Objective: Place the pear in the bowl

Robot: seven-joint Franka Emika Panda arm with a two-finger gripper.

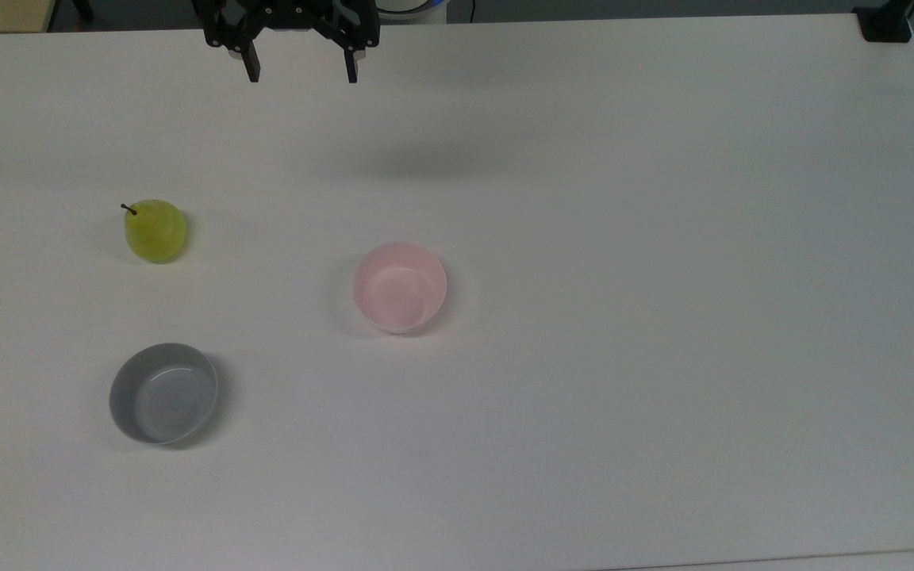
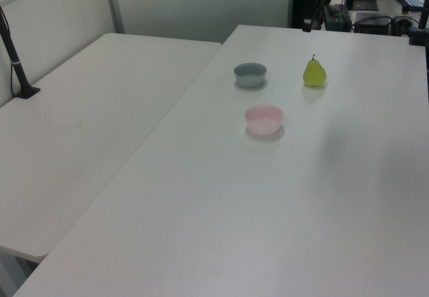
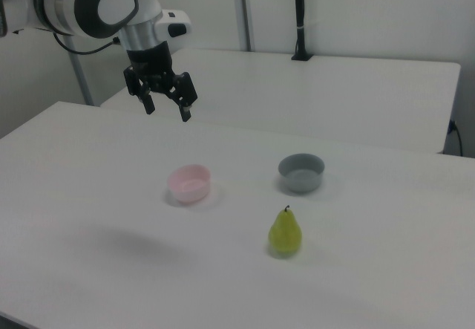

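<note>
The gripper (image 1: 302,70) hangs above the white table (image 1: 663,238) with its two fingers spread wide and nothing between them. In the top view it sits at the upper edge, above the table's far side; in the right view the gripper (image 3: 168,109) hangs well clear of the surface, up and to the right view's left of the bowls, carried by the white and grey arm (image 3: 96,6).

The pear (image 1: 155,230) stands upright on the table, resting on its base, stem (image 1: 128,209) uppermost. In the top view it lies toward the top view's left, well apart from the gripper. In the right view the pear (image 3: 285,232) is the object nearest the camera. In the left view the pear (image 2: 314,72) stands at the far part of the table.

The pink bowl (image 1: 399,286) sits open side up near the table's middle, to the top view's right of the pear and apart from it. Its inside appears empty, though the far inner wall is partly hidden in the right view (image 3: 190,183).

The grey bowl (image 1: 163,392) sits open side up, below the pear in the top view, apart from both the pear and the pink bowl. In the left view the grey bowl (image 2: 250,74) lies to the left view's left of the pear, beyond the pink bowl (image 2: 264,119).

A second white table (image 3: 356,91) stands beyond the first in the right view.
</note>
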